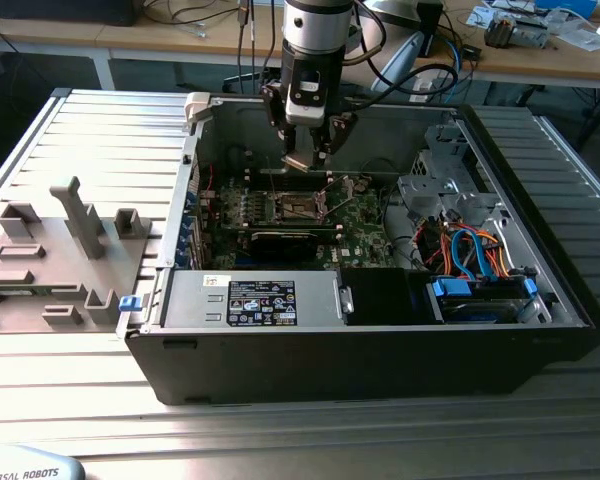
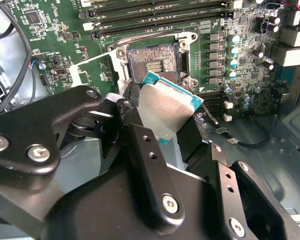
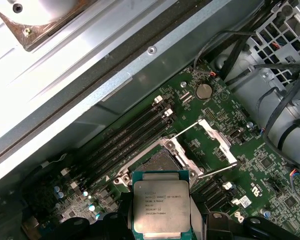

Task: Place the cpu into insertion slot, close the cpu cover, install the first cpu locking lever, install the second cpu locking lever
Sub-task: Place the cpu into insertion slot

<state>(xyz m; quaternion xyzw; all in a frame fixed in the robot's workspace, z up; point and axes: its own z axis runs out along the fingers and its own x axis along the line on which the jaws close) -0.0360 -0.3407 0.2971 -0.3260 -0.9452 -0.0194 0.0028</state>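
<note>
My gripper [image 1: 305,158] hangs inside the open computer case, shut on the cpu [image 1: 298,160]. In both wrist views the cpu [image 2: 167,112] [image 3: 161,202] shows its silvery top and teal edge, clamped between black fingers [image 2: 137,135]. It sits a little above the insertion slot [image 1: 298,207] and apart from it. The slot [image 2: 152,62] [image 3: 155,162] lies bare, its dark pin field exposed. The cpu cover [image 3: 217,145] is swung open beside the slot. Thin wire levers [image 3: 190,127] stand raised near it.
Long memory slots [image 3: 125,137] run beside the socket. A black graphics card [image 1: 280,240], a power supply [image 1: 270,300] and a drive bay with blue and orange cables [image 1: 480,260] crowd the case. Grey fixtures [image 1: 60,250] stand outside at the exterior view's left.
</note>
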